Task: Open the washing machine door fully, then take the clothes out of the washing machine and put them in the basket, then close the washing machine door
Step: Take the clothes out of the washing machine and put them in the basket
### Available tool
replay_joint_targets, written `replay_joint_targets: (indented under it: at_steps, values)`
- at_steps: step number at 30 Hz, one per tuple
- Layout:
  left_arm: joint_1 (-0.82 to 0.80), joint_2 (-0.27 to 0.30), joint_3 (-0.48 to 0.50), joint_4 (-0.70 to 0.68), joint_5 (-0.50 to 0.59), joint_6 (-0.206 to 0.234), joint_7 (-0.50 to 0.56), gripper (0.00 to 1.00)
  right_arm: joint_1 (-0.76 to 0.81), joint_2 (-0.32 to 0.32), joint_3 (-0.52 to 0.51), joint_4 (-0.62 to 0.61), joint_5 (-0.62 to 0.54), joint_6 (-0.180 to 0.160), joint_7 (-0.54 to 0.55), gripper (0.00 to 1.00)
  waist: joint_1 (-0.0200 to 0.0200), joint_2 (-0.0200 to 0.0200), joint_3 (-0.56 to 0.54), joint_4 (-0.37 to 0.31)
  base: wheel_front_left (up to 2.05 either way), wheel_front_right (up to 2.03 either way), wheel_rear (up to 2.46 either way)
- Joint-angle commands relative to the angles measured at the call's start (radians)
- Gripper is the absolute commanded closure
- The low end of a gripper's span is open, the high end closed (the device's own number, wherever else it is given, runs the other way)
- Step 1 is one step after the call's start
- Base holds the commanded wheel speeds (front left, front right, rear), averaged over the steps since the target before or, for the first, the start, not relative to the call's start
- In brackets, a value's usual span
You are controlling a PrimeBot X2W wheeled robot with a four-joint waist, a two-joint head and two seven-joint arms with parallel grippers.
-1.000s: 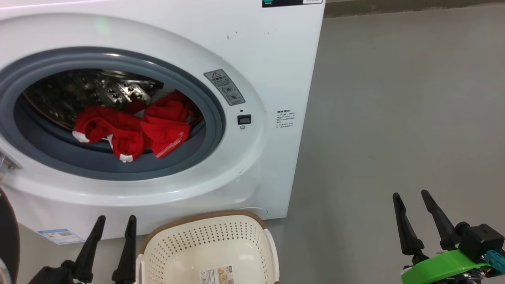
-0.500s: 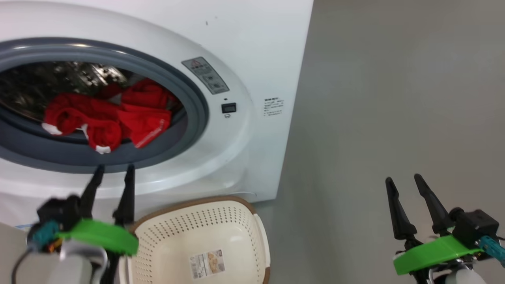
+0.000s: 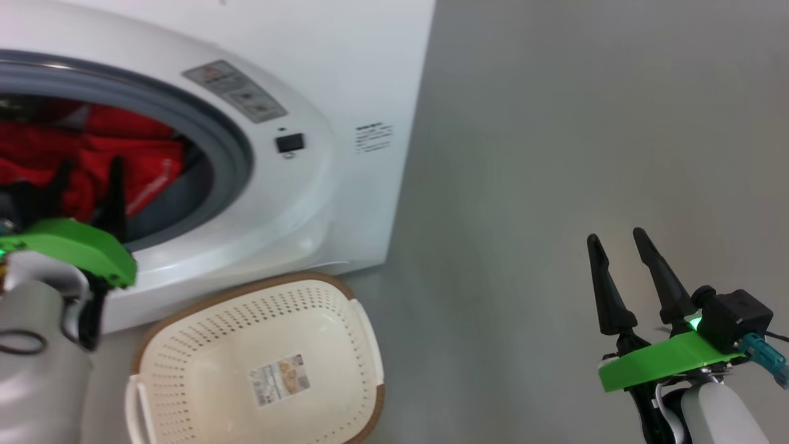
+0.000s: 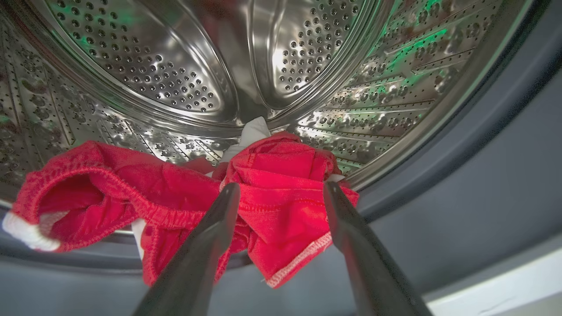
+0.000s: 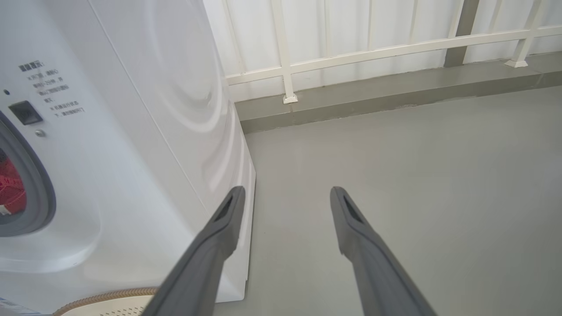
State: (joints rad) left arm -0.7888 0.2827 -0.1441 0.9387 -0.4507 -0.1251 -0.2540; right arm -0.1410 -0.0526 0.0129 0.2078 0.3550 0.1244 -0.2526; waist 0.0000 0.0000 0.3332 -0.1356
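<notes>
Left wrist view looks into the steel drum (image 4: 175, 66) of the washing machine (image 5: 131, 109), where the left claw (image 4: 281, 186) is spread wide at the mouth, its fingers either side of a fold of the clothes (image 4: 131, 184). These lie at the drum's front lip, spilling onto the grey seal (image 4: 461, 210). The basket (image 3: 246, 291) sits on the floor (image 3: 555, 154) just before the machine. The right claw (image 3: 616, 234), likewise released, hangs well off the machine's right side.

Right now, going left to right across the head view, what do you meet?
Open left gripper with long dark fingers → cream perforated plastic basket with brown rim → open right gripper with long dark fingers.
</notes>
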Motion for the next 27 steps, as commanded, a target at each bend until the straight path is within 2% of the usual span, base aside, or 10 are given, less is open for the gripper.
replay_joint_targets:
  at_steps: [1, 11, 16, 17, 18, 20, 21, 27]
  values:
    - [-0.05, 0.066, 0.014, 0.01, -0.008, -0.006, -0.008, 0.0, -0.024, 0.0, 0.027, -0.027, -0.004, 0.006, -0.009, 0.0, 0.0, 0.0, 0.066, -0.069, 0.0, 0.0, 0.0]
    - [-0.176, 0.163, -0.019, 0.21, -0.013, -0.006, -0.008, 0.0, -0.061, 0.002, 0.071, -0.028, 0.039, 0.006, -0.009, 0.0, 0.0, 0.0, 0.122, -0.143, 0.0, 0.0, 0.0]
    - [-0.196, 0.171, -0.031, 0.245, -0.022, -0.006, -0.008, 0.0, -0.067, 0.002, 0.076, -0.032, 0.047, 0.006, -0.009, 0.0, 0.0, 0.0, 0.13, -0.153, 0.0, 0.0, 0.0]
    - [-0.198, 0.172, -0.035, 0.251, -0.024, -0.006, -0.008, 0.03, -0.067, 0.002, 0.076, -0.033, 0.048, 0.006, -0.009, 0.0, 0.0, 0.0, 0.13, -0.153, 0.0, 0.0, 0.0]
    - [-0.197, 0.171, -0.041, 0.258, -0.027, -0.006, -0.008, 0.39, -0.065, 0.002, 0.076, -0.033, 0.048, 0.006, -0.009, 0.0, 0.0, 0.0, 0.128, -0.153, 0.0, 0.0, 0.0]
    - [-0.196, 0.169, -0.05, 0.265, -0.032, -0.006, -0.008, 0.72, -0.062, 0.002, 0.075, -0.032, 0.048, 0.006, -0.009, 0.0, 0.0, 0.0, 0.123, -0.152, 0.0, 0.0, 0.0]
    - [-0.194, 0.167, -0.054, 0.267, -0.035, -0.006, -0.008, 1.0, -0.06, 0.002, 0.074, -0.032, 0.047, 0.006, -0.009, 0.0, 0.0, 0.0, 0.12, -0.151, 0.0, 0.0, 0.0]
    - [-0.177, 0.157, -0.059, 0.231, -0.059, -0.006, -0.008, 1.0, -0.061, 0.002, 0.075, -0.028, 0.04, 0.006, -0.009, 0.0, 0.0, 0.0, 0.096, -0.133, 0.0, 0.0, 0.0]
